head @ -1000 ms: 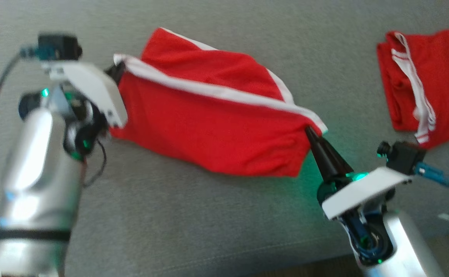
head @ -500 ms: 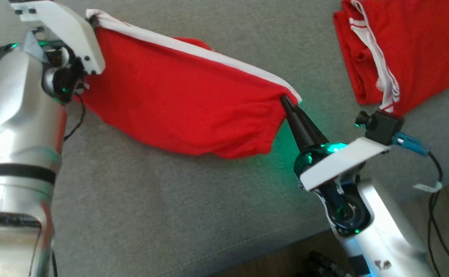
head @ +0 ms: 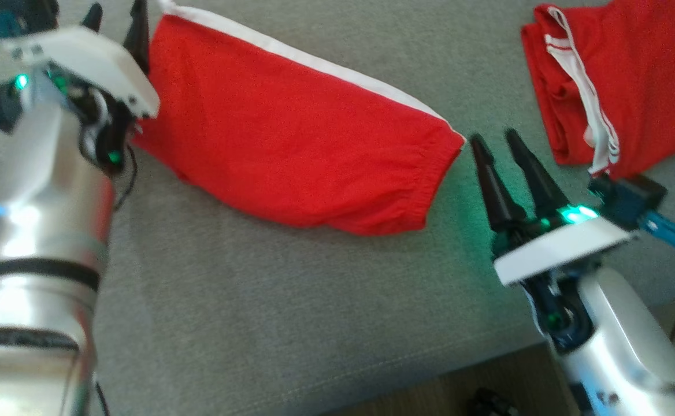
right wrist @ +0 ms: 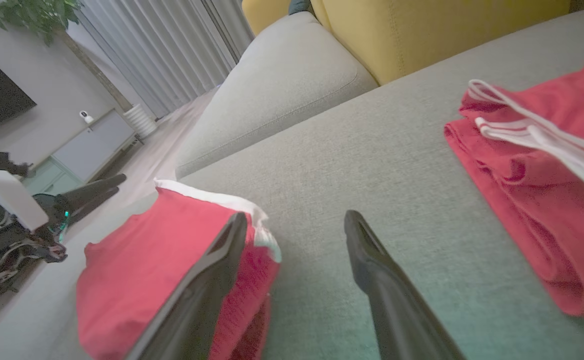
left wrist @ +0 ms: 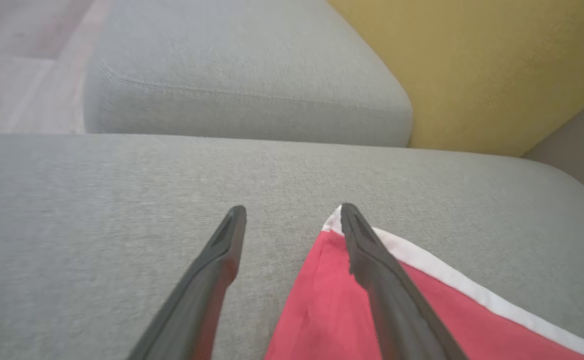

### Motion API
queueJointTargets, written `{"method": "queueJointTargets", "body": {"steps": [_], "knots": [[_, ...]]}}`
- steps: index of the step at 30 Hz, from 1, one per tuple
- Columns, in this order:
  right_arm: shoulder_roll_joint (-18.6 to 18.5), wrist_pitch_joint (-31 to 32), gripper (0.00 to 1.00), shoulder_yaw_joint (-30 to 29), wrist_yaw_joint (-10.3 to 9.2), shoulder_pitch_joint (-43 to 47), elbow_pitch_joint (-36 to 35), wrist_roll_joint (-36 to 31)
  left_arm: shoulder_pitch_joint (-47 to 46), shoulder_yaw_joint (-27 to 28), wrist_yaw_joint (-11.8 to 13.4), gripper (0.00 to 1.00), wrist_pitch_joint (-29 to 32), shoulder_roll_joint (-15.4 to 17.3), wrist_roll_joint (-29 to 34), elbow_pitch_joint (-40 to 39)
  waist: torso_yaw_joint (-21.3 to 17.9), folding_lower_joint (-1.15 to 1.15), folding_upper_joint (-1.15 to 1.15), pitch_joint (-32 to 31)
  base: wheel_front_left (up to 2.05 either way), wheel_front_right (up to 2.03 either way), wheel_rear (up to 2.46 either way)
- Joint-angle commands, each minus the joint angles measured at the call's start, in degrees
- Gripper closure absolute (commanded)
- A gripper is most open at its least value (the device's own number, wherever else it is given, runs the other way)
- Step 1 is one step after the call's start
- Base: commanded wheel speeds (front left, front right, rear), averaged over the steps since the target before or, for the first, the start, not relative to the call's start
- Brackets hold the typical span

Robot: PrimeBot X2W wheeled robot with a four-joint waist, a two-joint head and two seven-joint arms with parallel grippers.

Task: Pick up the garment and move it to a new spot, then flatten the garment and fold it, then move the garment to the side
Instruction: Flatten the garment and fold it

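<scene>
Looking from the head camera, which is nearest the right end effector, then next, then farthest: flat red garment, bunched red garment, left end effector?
From the right end effector:
1. flat red garment, just to its left.
2. bunched red garment, up to its right.
3. left end effector, far left.

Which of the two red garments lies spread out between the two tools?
The flat red garment with the white edge band, between the left tool and right tool. The bunched red garment with thin white stripes lies beyond the right tool.
</scene>
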Motion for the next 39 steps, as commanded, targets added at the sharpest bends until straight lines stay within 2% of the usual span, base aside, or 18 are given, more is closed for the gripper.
{"method": "queueJointTargets", "body": {"steps": [1, 4, 6, 7, 13, 18, 24, 32, 39], "knots": [[-0.6, -0.7, 0.00, -0.2, -0.04, 2.1, -2.2, -1.4, 0.9, 1.2, 0.5, 0.00, -2.6, 1.7, 0.7, -2.2, 1.4, 0.00, 0.00, -1.2, 0.00, 0.00, 0.00], [-1.5, -1.3, 0.00, -4.4, -0.04, 4.4, -4.4, -6.0, 4.6, 1.1, 2.1, 0.00, -9.2, 1.5, 1.7, -4.6, 3.2, 0.00, 0.00, -2.5, 0.00, 0.00, 0.00], [-1.8, -1.7, 0.00, -7.7, -0.04, 5.9, -6.3, -9.9, 7.5, 1.2, 3.3, 0.00, -11.4, 1.4, 2.3, -7.4, 4.5, 0.00, 0.00, -3.4, 0.00, 0.00, 0.00], [-1.5, -1.6, 0.00, -10.9, -0.04, 7.2, -8.6, -13.2, 10.8, 1.4, 5.2, 0.00, -12.3, 1.6, 3.4, -11.5, 5.6, 0.00, 0.00, -4.2, 0.00, 0.00, 0.00], [-0.8, 0.9, 0.00, -16.5, -0.04, 10.1, -14.7, -20.6, 24.5, 3.7, 11.0, 0.00, -12.7, 1.7, 7.6, -31.7, 9.0, 0.00, 0.00, -7.0, 0.00, 0.00, 0.00], [-0.7, 2.8, 0.00, -17.7, -0.04, 12.2, -17.3, -23.9, 36.9, 4.5, 13.7, 0.00, -12.7, 1.5, 10.0, -44.0, 11.1, 0.00, 0.00, -10.1, 0.00, 0.00, 0.00], [0.2, 4.9, 0.00, -18.7, -0.04, 16.8, -18.8, -25.8, 46.9, 4.3, 15.1, 0.00, -12.7, 1.2, 10.4, -50.3, 13.1, 0.00, 0.00, -14.2, 0.00, 0.00, 0.00], [1.9, 6.1, 0.00, -19.7, -0.04, 22.0, -19.7, -25.9, 51.7, 2.9, 15.4, 0.00, -12.1, 1.4, 10.7, -52.3, 13.9, 0.00, 0.00, -17.4, 0.00, 0.00, 0.00], [2.5, 6.5, 0.00, -19.9, -0.04, 23.2, -20.4, -25.5, 53.3, 2.4, 15.8, 0.00, -11.0, 1.8, 10.7, -53.8, 13.7, 0.00, 0.00, -17.8, 0.00, 0.00, 0.00]]}}
